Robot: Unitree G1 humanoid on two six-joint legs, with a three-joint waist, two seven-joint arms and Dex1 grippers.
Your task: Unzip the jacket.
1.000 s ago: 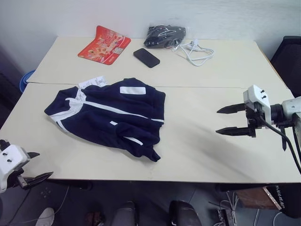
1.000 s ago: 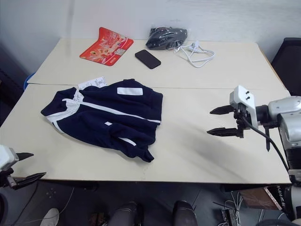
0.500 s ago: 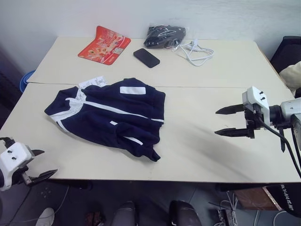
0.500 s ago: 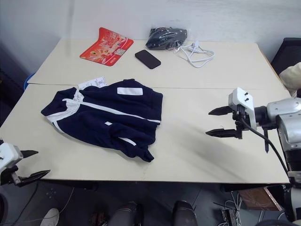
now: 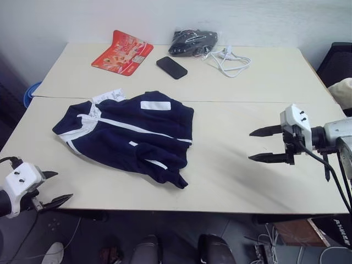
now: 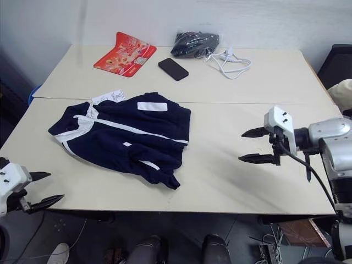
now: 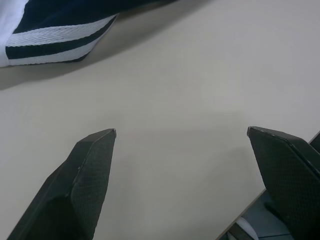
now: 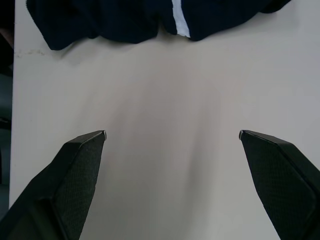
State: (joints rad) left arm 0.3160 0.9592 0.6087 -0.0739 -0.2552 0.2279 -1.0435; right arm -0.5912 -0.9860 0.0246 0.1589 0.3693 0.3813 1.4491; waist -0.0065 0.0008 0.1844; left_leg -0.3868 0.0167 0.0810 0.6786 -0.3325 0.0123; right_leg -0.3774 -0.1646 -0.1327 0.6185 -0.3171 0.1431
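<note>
The navy jacket (image 5: pixel 129 135) lies crumpled on the left half of the cream table (image 5: pixel 231 176), with white stripes, a white patch and a paper tag (image 5: pixel 107 96) by its collar. My left gripper (image 5: pixel 58 188) hovers open at the table's front left corner, well short of the jacket, whose white-striped hem (image 7: pixel 55 42) shows in the left wrist view. My right gripper (image 5: pixel 257 145) stands open above the table's right side, its fingers pointing left toward the jacket, a clear gap away. The jacket's edge (image 8: pixel 150 20) lies ahead of it in the right wrist view. The zipper pull is too small to make out.
At the table's back lie a red packet (image 5: pixel 122 53), a black phone (image 5: pixel 171 67), a black bundle in a clear bag (image 5: pixel 192 41) and a white cable (image 5: pixel 230 59). A dark chair (image 5: pixel 338 69) stands at the right. A seam (image 5: pixel 247 102) crosses the table behind the jacket.
My left gripper has edged slightly in toward the jacket. The right gripper has drifted a little left. The jacket has not moved.
</note>
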